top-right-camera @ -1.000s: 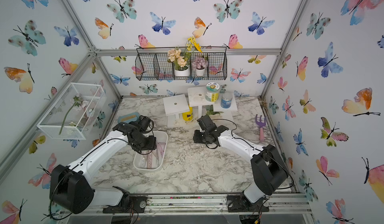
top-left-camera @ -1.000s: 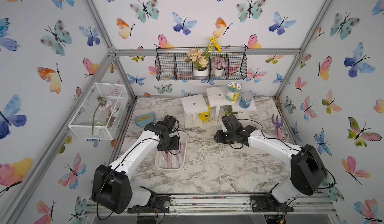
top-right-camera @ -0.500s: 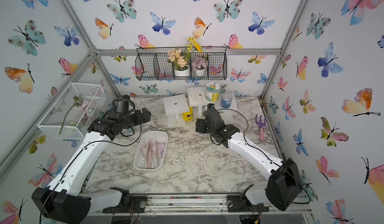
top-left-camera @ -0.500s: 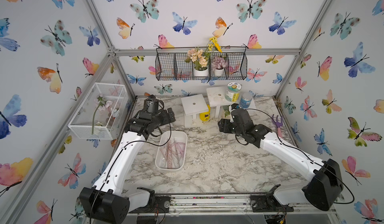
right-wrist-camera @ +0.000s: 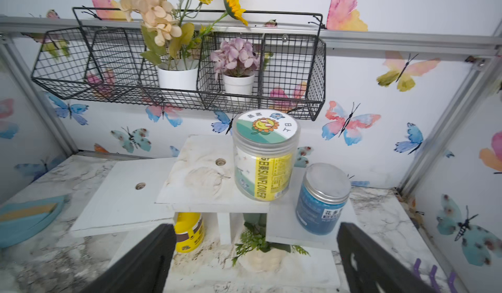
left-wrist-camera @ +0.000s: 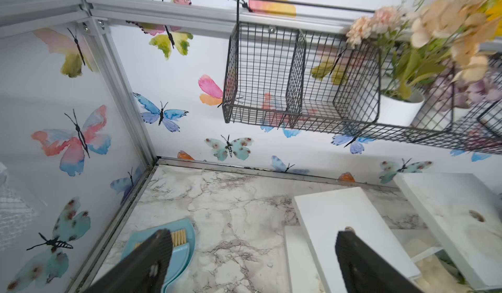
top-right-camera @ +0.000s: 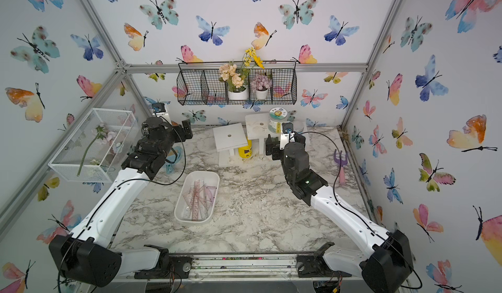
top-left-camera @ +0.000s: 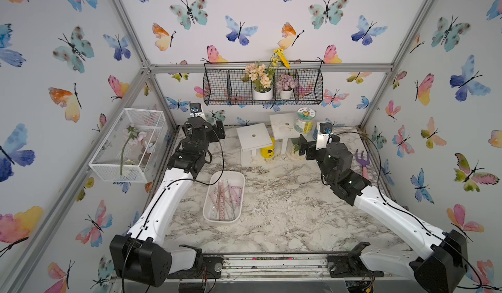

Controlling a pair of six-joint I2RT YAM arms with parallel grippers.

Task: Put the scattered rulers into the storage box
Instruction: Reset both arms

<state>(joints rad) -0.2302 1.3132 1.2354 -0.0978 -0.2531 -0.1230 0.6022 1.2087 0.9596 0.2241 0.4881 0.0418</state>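
The rulers (top-left-camera: 225,196) all lie inside the storage box (top-left-camera: 207,210) — thin, stiff, slick; I'd judge an edge pinch best. My left claw (left-wrist-camera: 254,237) and right claw (right-wrist-camera: 256,227) gape wide, empty — well clear of the box.

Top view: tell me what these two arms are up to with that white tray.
The transparent pinkish plastic rulers lie inside the shallow white plastic storage box; none shows elsewhere. Neither arm handles anything: the left gripper and right gripper are open and empty, raised well away from the box.
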